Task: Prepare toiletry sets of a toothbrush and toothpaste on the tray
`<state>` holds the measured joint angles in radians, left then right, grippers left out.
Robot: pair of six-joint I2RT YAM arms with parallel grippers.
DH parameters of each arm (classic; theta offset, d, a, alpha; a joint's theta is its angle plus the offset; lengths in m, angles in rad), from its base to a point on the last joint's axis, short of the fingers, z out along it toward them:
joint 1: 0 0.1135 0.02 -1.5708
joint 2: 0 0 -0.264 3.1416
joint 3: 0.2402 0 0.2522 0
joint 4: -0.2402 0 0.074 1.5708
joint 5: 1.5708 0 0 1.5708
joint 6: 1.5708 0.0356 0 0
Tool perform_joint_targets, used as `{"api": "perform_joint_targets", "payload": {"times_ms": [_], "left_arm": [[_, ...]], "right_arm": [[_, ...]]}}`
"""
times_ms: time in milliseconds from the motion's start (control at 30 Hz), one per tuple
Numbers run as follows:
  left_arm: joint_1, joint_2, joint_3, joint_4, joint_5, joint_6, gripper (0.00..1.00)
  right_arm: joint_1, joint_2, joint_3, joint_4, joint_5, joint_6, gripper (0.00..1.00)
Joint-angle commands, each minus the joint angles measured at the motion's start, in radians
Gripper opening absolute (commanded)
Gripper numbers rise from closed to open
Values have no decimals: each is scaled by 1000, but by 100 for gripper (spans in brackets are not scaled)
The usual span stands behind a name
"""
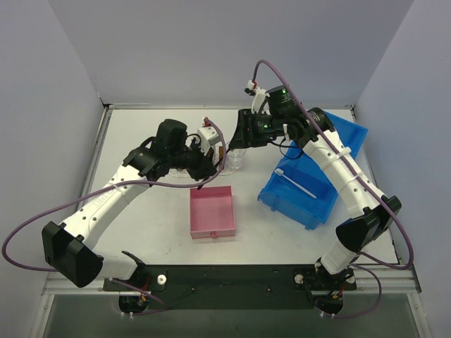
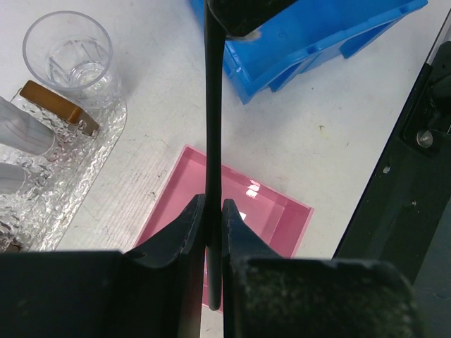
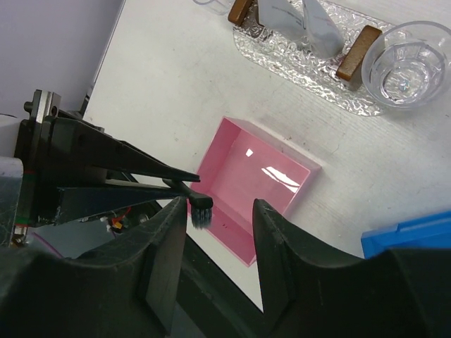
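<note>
Toothpaste tubes [image 3: 317, 21] stand on your tray [image 3: 296, 67], at the back, just left of the middle; no brush there yet. Left hand [image 2: 213, 218] clamps the black toothbrush [image 2: 213, 105]; right hand [image 3: 218, 211] stands open about its bristles.

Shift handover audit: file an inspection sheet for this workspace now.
Surface: white table, few specks.
Job's things: long clear bumpy plastic tray holds two silver-grey toothpaste tubes between brown blocks; thin black toothbrush held in air; white toothbrush in blue plastic bin.
Clutter: square pink box; clear plastic cup at tray's end.
Grippers: left gripper shut on black toothbrush; right gripper open, brush head between its fingers.
Cables: purple cables loop off both arms.
Surroundings: pale walls on three sides.
</note>
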<state>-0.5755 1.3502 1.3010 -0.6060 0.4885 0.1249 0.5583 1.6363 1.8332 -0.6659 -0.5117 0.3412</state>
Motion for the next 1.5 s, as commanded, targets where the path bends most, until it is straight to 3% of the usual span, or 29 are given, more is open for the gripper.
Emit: {"api": "perform_joint_targets", "payload": {"times_ms": [0,200,800,900,1033,1133,1200,1233,1300,1467], "left_arm": [[0,-37,4,41,-4,12,0],[0,-40,1,43,-7,15,0],[0,-45,-2,41,-13,19,0],[0,-42,0,41,-13,19,0],[0,-40,1,40,-14,22,0],[0,-42,3,40,-25,16,1],[0,-37,6,35,-42,9,26],[0,-36,15,28,-62,-2,49],[0,-29,18,23,-83,-11,58],[20,-46,4,38,-134,-56,62]], "right_arm": [[3,-27,15,-18,-7,-7,38],[9,2,18,-14,-103,15,33],[12,33,29,45,-94,41,23],[12,34,28,52,-90,44,19],[12,36,28,63,-85,44,1],[12,31,26,72,-80,45,0],[12,25,23,78,-53,44,0],[14,8,11,80,-33,42,0],[15,-16,-14,112,7,38,0],[29,-111,-106,215,189,21,0]]}}
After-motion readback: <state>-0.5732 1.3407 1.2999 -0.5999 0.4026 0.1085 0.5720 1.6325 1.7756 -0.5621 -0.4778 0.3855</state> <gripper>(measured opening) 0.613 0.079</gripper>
